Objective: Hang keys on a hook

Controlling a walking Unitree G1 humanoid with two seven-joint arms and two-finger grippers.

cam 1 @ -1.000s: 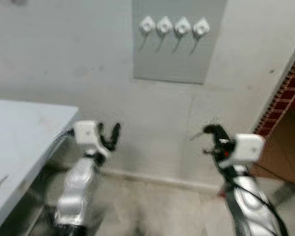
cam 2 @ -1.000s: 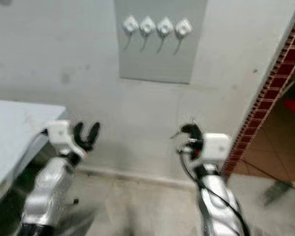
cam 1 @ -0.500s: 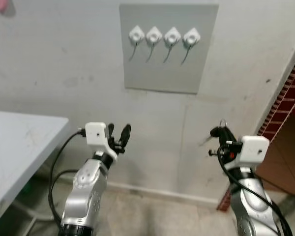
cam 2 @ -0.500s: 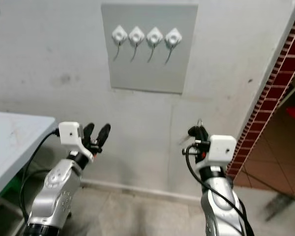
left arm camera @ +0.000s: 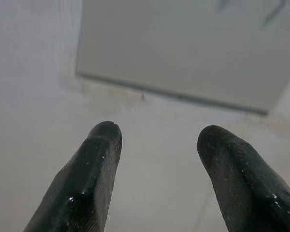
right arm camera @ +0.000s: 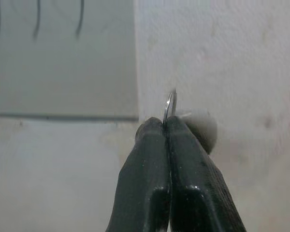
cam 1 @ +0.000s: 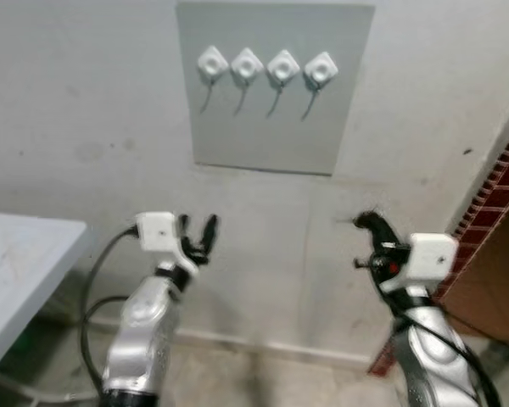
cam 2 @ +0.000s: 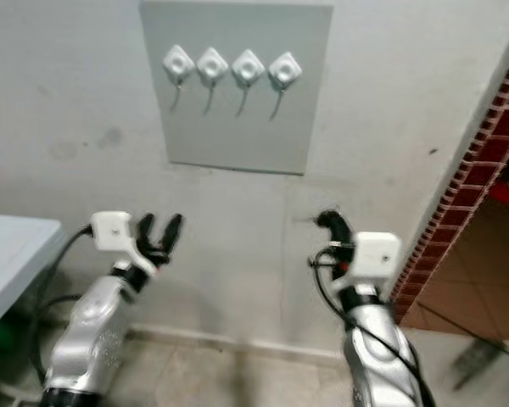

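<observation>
- The table (cam 1: 17,254) edge sits at the frame's left.
- Left gripper (cam 1: 198,236), lower left of centre, is spread wide with nothing between its fingers.
- Four white hooks (cam 1: 266,68) line the grey panel (cam 1: 271,127) at top centre.
- Right gripper (right arm camera: 165,126), lower right, is clenched on the keys (right arm camera: 170,105), below the panel.

two silver arms, white wrist boxes, looping black cables, left tool (cam 1: 198,235) and right tool (cam 1: 365,222) with black fingers
</observation>
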